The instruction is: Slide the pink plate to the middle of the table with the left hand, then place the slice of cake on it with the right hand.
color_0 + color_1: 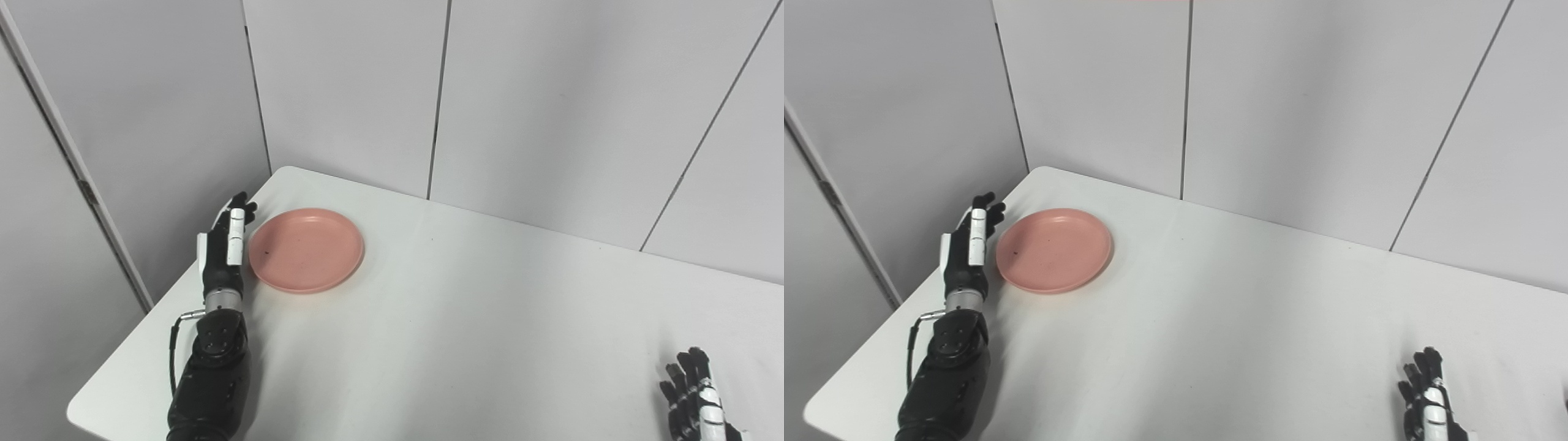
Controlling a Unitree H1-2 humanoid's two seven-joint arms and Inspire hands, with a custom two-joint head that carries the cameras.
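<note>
The pink plate [305,249] lies flat near the far left corner of the white bench [490,318], so the first step looks barely begun: the plate has yet to reach the middle. The left hand [225,245] stands edge-on just beside the plate's left rim, fingers [235,228] extended and close together, gripping nothing; whether they touch the rim or sit a hair apart cannot be told from either view. That posture suits a sideways push toward the centre. The right hand [1430,401] rests low at the near right of the bench, its fingers loosely spread and empty, well apart from the plate. No slice of cake shows in either view, so the second step is wholly undone and where the cake sits cannot be said. As for room, the plate is close to 2 edges, the left edge where the hand stands and the far edge by the grey wall panels [343,92], so a push should run right and toward the robot, away from both. The path to the middle shows only bare white surface, with nothing to snag the plate. The left forearm [211,373] lies along the near left corner, close to the drop.
</note>
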